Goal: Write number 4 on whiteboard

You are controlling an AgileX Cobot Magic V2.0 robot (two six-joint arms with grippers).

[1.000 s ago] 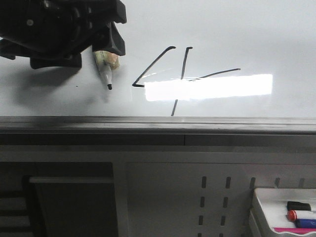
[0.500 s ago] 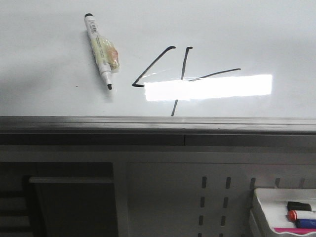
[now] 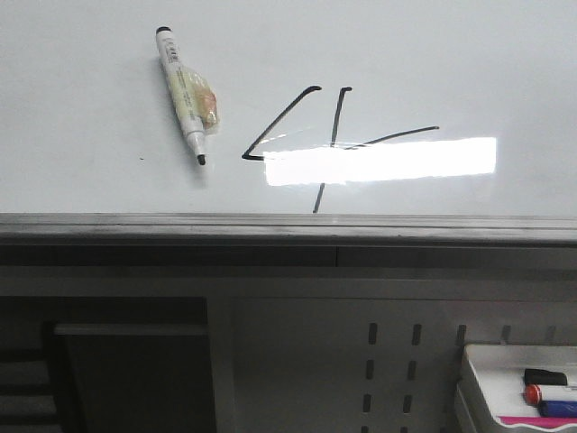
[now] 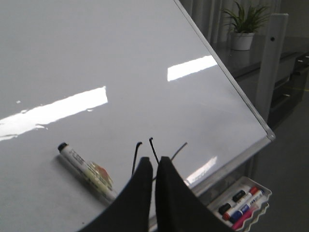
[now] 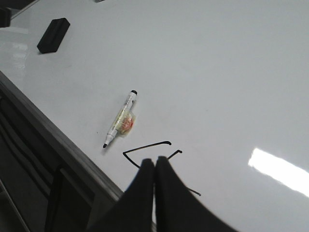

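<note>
Marker lines of the number 4 sit on the whiteboard close to its near edge, the foot of the upright stroke ending just short of the grey rail. You see the figure lean to the right, its long crossbar running out to the right through a bright rectangular reflection. Bare white board stretches far and right of it.

Just left of the 4 lies an uncapped marker pen, flat on the board and apart from the strokes. Its long axis runs far-to-near with a slight slant, black tip toward the near rail, a yellowish label around its middle. In the right wrist view you find a black eraser well away from the pen, farther left along the board.

Below the rail, a grey perforated panel, and at lower right a white tray holding spare markers.

Your left gripper and right gripper both hang above the board with fingers pressed together, holding nothing.
</note>
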